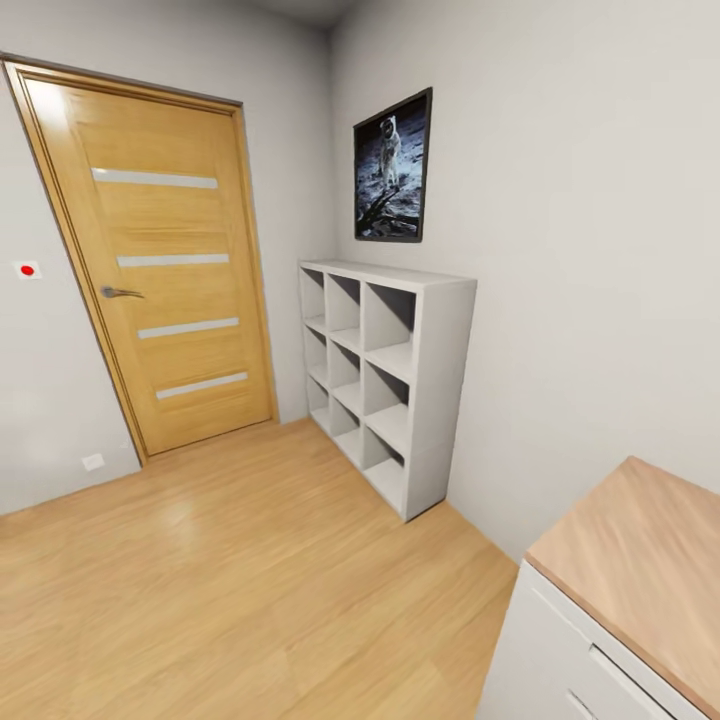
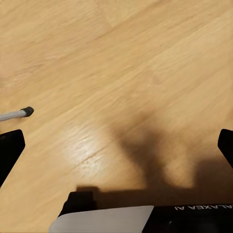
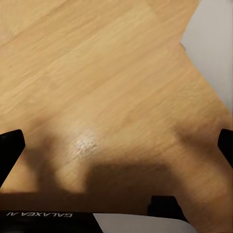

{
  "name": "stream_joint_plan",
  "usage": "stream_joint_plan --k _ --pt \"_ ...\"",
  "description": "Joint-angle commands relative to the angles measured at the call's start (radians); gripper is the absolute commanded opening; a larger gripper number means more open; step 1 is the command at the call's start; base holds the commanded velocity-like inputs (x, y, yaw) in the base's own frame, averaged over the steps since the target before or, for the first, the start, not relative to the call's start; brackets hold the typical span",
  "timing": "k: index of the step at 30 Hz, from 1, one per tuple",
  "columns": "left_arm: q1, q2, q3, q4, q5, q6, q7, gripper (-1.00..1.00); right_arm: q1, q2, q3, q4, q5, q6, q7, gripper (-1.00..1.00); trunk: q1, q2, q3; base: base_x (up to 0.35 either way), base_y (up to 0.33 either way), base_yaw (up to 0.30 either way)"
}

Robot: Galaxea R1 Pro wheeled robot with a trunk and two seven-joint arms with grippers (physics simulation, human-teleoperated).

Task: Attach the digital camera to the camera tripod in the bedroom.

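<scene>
Above the plank floor point(image 2: 121, 63), both the left claw point(image 2: 116, 141) and right claw point(image 3: 116, 141) hang spread apart, empty.

Ahead of us the door point(image 1: 150, 265) stands in the far wall, left of the corner; the cube shelf point(image 1: 390, 375) sits against the right wall, under the poster point(image 1: 392, 168). A cabinet point(image 1: 620, 610) stands nearest us, at our right, on the plank floor point(image 1: 230, 590)
</scene>
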Motion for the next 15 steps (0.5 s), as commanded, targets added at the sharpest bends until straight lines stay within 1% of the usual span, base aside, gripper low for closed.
stream_joint_plan --k 1,7,12,15 --pt "0.000 0.000 -0.001 -0.001 -0.001 -0.002 0.000 1.00 0.000 0.000 0.000 0.000 0.000 -0.003 0.000 1.00 0.000 0.000 -0.001 0.094 0.000 0.066" --pt "0.000 0.000 -0.002 0.000 -0.002 -0.002 0.000 1.00 0.000 0.000 0.000 0.001 0.000 -0.003 0.000 1.00 0.000 0.000 -0.001 0.245 -0.008 0.019" --pt "0.000 -0.001 -0.002 0.001 -0.002 -0.002 0.000 1.00 0.000 0.000 -0.001 0.000 -0.001 -0.003 -0.001 1.00 0.000 0.000 -0.001 0.078 -0.015 0.002" --pt "0.000 0.000 -0.002 0.001 -0.002 -0.002 0.000 1.00 0.000 0.000 -0.002 0.001 -0.001 -0.003 -0.001 1.00 0.000 0.000 -0.001 0.163 -0.095 0.000"
